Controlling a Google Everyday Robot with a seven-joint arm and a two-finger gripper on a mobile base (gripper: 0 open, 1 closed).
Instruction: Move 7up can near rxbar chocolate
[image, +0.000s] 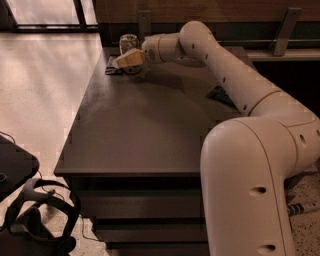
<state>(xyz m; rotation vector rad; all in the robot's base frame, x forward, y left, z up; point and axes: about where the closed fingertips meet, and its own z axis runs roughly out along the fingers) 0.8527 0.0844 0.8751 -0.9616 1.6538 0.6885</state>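
The 7up can (129, 42) stands upright at the far left corner of the dark table (135, 135), its silver top showing. My gripper (128, 59) reaches in from the right and sits around the can's lower part, hiding it. The rxbar chocolate (112, 68) lies flat on the table just left of the can, dark and partly hidden by the gripper. The can and the bar are right next to each other.
A dark bluish packet (219, 94) lies at the table's right side, partly behind my arm. A wall and rail run behind the table. On the floor at the lower left lie a black headset (37, 215) and a black case (15, 167).
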